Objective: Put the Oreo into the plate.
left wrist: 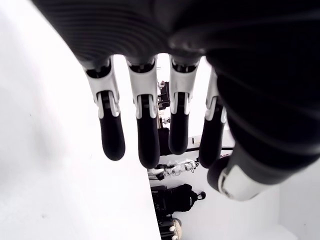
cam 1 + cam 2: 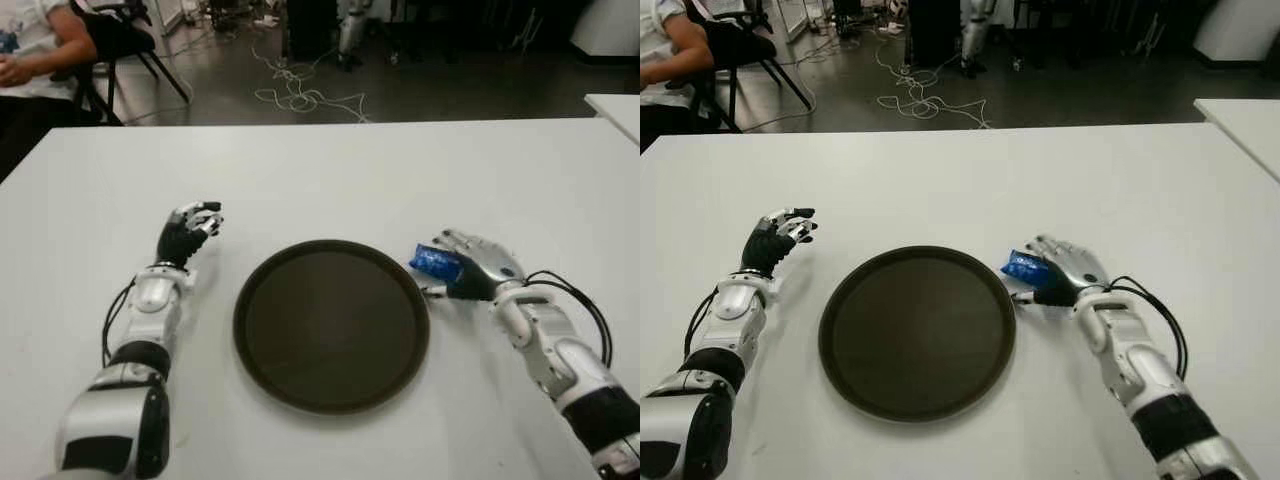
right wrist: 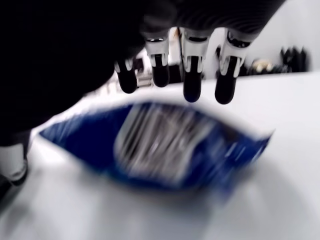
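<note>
The Oreo is a small blue packet (image 2: 435, 262) just off the right rim of the dark round plate (image 2: 330, 325), which has nothing on it. My right hand (image 2: 462, 264) is over the packet from the right. In the right wrist view the fingers (image 3: 192, 85) stretch out straight above the packet (image 3: 165, 145) and are not closed on it. The thumb tip (image 2: 432, 292) shows below the packet near the plate's rim. My left hand (image 2: 188, 232) shows left of the plate, fingers (image 1: 145, 135) loosely hanging and holding nothing.
The white table (image 2: 330, 170) spreads wide around the plate. Beyond its far edge a person sits on a chair (image 2: 35, 50) at the back left, and cables (image 2: 300, 95) lie on the dark floor. Another white table corner (image 2: 615, 105) shows far right.
</note>
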Robot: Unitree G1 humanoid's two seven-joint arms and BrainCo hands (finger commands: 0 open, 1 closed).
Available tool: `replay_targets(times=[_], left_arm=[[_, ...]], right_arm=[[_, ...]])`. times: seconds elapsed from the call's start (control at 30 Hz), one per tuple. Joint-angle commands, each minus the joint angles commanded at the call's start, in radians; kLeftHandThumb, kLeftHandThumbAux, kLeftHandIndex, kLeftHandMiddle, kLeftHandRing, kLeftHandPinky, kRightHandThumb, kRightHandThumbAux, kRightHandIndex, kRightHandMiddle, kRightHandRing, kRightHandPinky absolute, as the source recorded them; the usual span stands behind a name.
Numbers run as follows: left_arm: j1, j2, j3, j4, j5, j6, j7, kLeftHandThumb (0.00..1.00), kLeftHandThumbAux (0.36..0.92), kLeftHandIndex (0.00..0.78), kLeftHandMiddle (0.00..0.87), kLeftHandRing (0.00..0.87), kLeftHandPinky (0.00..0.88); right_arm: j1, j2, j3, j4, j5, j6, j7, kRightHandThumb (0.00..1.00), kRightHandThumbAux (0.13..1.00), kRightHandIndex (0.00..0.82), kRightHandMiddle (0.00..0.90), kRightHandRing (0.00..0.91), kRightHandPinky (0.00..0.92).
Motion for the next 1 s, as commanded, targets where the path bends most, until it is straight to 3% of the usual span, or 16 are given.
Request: replay_targets(times=[0.23, 0.63, 1.0], left_arm=[[0.001, -0.001, 0.002, -0.001, -0.003, -0.003, -0.003, 0.717, 0.707, 0.404, 0.274, 0.312, 0.348], [0.004, 0.003, -0.001, -0.004, 0.0, -0.006, -0.003, 0.715, 0.707, 0.404, 0.264, 0.31, 0.359], [0.008, 0.004, 0.003, -0.009, -0.006, -0.003, -0.006, 0.713, 0.706, 0.404, 0.263, 0.308, 0.357]], right_arm=[[-0.034, 0.022, 0.042, 0.09, -0.004, -0.02, -0.024, 0.009, 0.427, 0.024, 0.072, 0.13, 0.235], [-0.053, 0.036, 0.058, 0.143, 0.012, -0.042, -0.045, 0.008, 0.427, 0.05, 0.104, 0.128, 0.18], [-0.075, 0.048, 0.052, 0.212, 0.048, -0.078, -0.057, 0.028, 0.446, 0.025, 0.09, 0.101, 0.12]])
